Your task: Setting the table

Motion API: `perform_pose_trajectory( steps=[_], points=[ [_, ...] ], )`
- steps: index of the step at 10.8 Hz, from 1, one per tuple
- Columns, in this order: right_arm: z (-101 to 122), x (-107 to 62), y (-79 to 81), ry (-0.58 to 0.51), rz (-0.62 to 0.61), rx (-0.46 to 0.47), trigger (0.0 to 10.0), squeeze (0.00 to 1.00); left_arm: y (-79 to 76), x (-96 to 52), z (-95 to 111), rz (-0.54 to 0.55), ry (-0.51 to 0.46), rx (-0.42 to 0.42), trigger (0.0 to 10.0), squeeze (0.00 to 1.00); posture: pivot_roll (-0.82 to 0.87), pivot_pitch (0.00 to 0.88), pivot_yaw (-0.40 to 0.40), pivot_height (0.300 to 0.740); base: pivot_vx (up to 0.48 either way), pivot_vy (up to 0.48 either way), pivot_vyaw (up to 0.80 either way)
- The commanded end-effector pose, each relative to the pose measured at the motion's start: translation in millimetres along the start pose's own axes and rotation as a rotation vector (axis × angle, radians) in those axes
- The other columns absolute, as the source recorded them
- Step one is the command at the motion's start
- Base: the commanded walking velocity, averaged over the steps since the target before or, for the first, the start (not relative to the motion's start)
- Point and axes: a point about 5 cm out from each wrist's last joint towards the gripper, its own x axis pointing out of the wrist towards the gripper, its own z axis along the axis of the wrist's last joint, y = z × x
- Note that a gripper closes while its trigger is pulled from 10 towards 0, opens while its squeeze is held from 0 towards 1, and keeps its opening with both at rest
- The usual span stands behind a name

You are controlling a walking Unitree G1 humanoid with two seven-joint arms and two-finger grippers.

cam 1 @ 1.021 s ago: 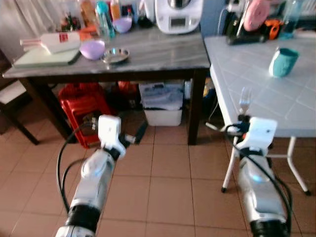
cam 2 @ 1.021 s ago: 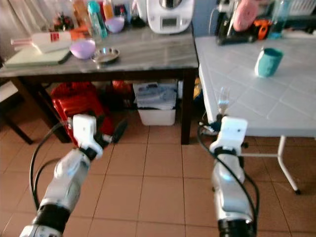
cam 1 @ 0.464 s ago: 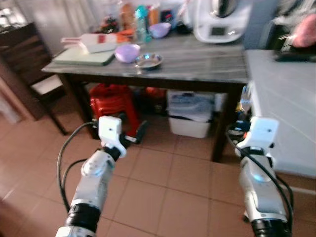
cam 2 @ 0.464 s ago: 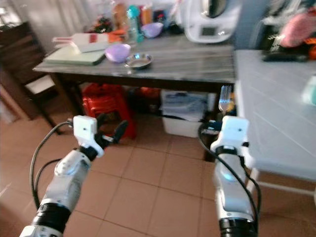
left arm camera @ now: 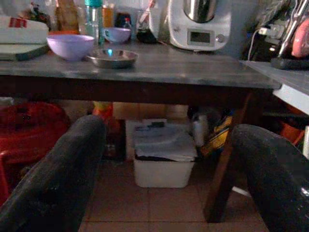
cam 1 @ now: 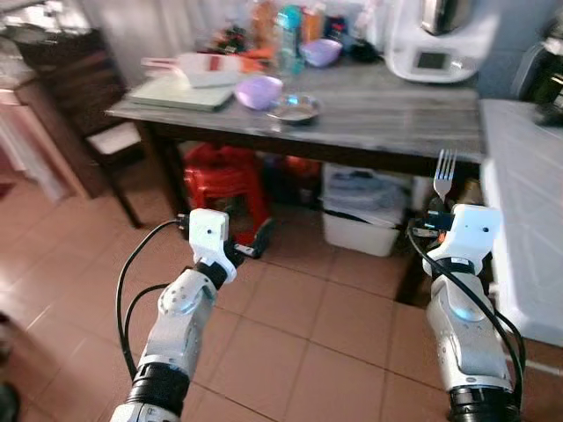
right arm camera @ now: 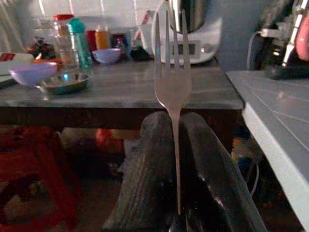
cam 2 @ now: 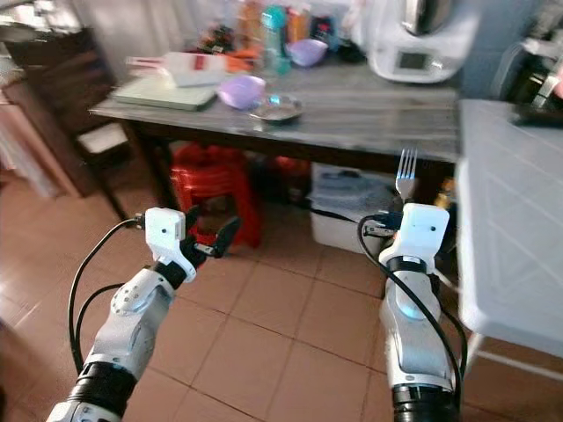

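Early in the job, by the look of it. One fork (right arm camera: 172, 92) picked up, pinched by its handle between the pressed-together fingers (right arm camera: 149, 193) of the right gripper (cam 2: 402, 204), tines pointing straight up, carried in the air over the tiled floor (cam 1: 299, 325), just short of the white tabletop (cam 2: 510, 220) at the right. Not yet laid down anywhere.

Left gripper (cam 1: 249, 247) held out at about table height, fingers (left arm camera: 58, 179) spread wide with nothing between them, pointed toward the space under the dark tabletop (cam 1: 378, 110).

On that dark tabletop: a lilac bowl (cam 1: 259, 90), a small steel dish (cam 1: 293, 108) just beside it, a green cutting board (cam 1: 189, 92) with a white container (cam 1: 211, 69) lying on it, bottles and a second small bowl (cam 1: 321, 51) further back, and a white kitchen machine (cam 1: 437, 40) at the far end. Below it, a red stool (cam 1: 224, 171) and a white storage box (cam 1: 365, 211).

The visible strip of the white tabletop bare of cutlery and plates, so no place laid there so far, judging from what shows. Still to do, presumably: bring the fork over that surface, set it flat, release, then fetch whatever else belongs to the setting. Which surface is meant for the setting cannot be told for certain.
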Motion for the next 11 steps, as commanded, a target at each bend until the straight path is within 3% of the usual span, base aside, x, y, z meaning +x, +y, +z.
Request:
perform_pose_trajectory(
  steps=[1, 6, 11],
  points=[
    [1.7, 1.3, -0.3, -0.004, 0.0, 0.003, 10.0, 0.0, 1.8, 0.9, 2.5, -0.005, 0.003, 0.016, 10.0, 0.0, 0.04, 0.0, 0.088, 0.74, 0.0, 0.296, -0.8],
    [0.5, 0.3, 1.4, -0.003, 0.003, 0.014, 10.0, 0.0, 0.0, 0.6, 2.4, -0.02, 0.003, 0.028, 10.0, 0.0, 0.04, 0.0, 0.094, 0.74, 0.0, 0.385, -0.74],
    [0.8, -0.6, 2.6, -0.011, 0.014, 0.014, 10.0, 0.0, -2.4, 1.2, 1.8, -0.024, 0.003, 0.027, 10.0, 0.0, 0.04, 0.0, 0.095, 0.74, 0.0, 0.425, 0.0]
  ],
)
